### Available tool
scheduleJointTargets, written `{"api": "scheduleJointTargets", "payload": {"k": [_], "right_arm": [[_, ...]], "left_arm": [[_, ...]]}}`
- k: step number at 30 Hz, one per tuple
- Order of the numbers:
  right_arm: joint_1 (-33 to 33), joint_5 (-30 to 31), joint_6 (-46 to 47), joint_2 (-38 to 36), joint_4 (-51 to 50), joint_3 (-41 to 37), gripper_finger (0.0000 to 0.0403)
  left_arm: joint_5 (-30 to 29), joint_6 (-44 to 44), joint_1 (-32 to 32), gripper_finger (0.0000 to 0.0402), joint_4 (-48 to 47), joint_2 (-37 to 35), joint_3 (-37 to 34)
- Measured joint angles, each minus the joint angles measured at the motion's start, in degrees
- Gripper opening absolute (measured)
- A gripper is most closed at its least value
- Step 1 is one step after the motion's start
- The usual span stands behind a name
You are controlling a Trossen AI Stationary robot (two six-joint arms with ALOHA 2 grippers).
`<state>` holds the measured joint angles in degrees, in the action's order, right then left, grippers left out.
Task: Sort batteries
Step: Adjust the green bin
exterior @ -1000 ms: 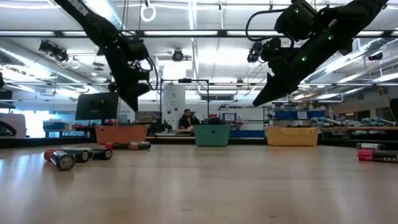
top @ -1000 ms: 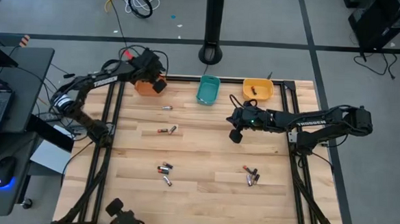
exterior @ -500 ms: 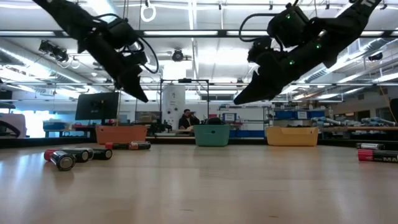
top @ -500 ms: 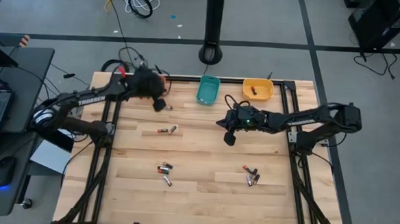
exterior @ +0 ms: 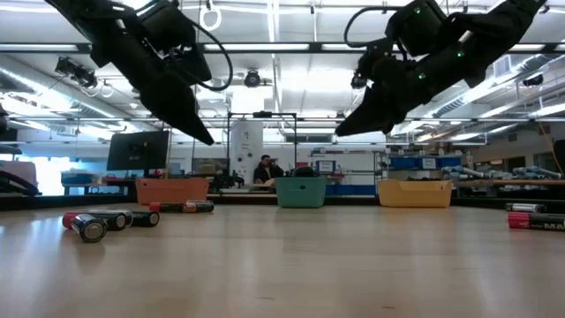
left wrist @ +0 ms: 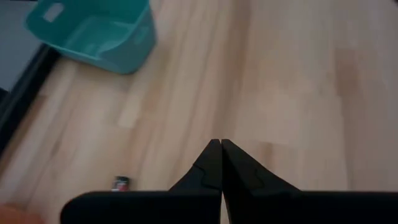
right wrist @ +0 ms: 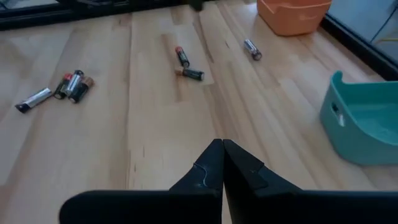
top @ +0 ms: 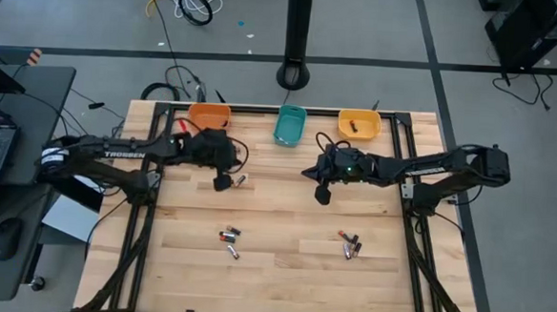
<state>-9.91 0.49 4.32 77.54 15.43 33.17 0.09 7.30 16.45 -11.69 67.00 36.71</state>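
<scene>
Left gripper (top: pixel 222 183): from my console I see its fingers pressed tip to tip, holding nothing, in the air above the table's left-centre just beside a pair of batteries (top: pixel 233 181); the arm reaches in from the table's left edge.

Right gripper (top: pixel 322 194): likewise pinched together and empty, in the air over the middle of the table, the arm stretched in from the right side.

Left wrist view: my closed fingers (left wrist: pixel 211 163) meet in a point over bare wood, with one small battery (left wrist: pixel 120 183) near the frame's lower edge and the teal bin (left wrist: pixel 99 36) farther off.

Right wrist view: closed fingers (right wrist: pixel 214 163) point across the boards toward the scattered cells; a crossed pair (right wrist: pixel 188 65) lies mid-table, a lone silver cell (right wrist: pixel 252 49) sits near the orange bin (right wrist: pixel 292 14), and a cluster (right wrist: pixel 61 89) lies well apart from both.

Batteries on the table: a cluster (top: pixel 230 241) at front left, another cluster (top: pixel 350 245) at front right, all lying flat on the wood.

Batteries in bins: a dark cell (top: pixel 354 126) rests inside the yellow bin (top: pixel 360 134); I cannot tell what the other two hold.

Bins: orange bin (top: pixel 207 113), teal bin (top: pixel 289 126) and the yellow one stand in a row along the far edge.

Low view: both arms hang above the tabletop, cells (exterior: pixel 97 222) lie at left and more (exterior: pixel 533 216) at right.

Background: a person (exterior: pixel 264 170) sits in the room beyond the table.
</scene>
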Motion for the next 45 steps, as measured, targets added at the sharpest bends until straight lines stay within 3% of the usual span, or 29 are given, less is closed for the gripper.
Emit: {"api": "scheduleJointTargets", "payload": {"k": [4,7,11,14,21,31,38,45], "right_arm": [[0.00,2.71,0.05,-1.83,-3.02,0.00,0.0014],[-0.98,3.85,0.11,-1.66,-0.90,-0.04,0.0013],[-4.41,2.65,0.17,0.90,2.72,2.21,0.0012],[-7.33,0.47,0.10,4.51,1.43,6.85,0.0012],[-14.50,-0.37,1.34,16.11,-16.47,24.89,0.0012],[-18.95,-5.09,-7.98,32.65,-44.04,48.65,0.0012],[-23.42,-5.11,-12.25,36.85,-56.41,53.46,0.0012],[-27.36,-4.58,-12.48,34.92,-55.90,53.18,0.0012]], "left_arm": [[-0.97,-0.36,-2.30,0.0005,-0.17,0.00,0.00],[2.05,-0.31,-2.26,0.0005,2.06,0.00,-0.63],[7.57,-0.05,-0.95,0.0005,9.50,0.02,-4.32],[8.19,-0.18,0.53,0.0005,14.43,0.02,-7.41],[8.38,-0.47,1.71,0.0005,18.37,0.07,-10.74],[8.16,-0.46,1.72,0.0005,18.25,0.07,-10.80],[8.16,-0.47,1.60,0.0005,18.11,0.07,-10.80],[8.14,-0.49,1.60,0.0005,18.20,0.07,-10.80]]}}
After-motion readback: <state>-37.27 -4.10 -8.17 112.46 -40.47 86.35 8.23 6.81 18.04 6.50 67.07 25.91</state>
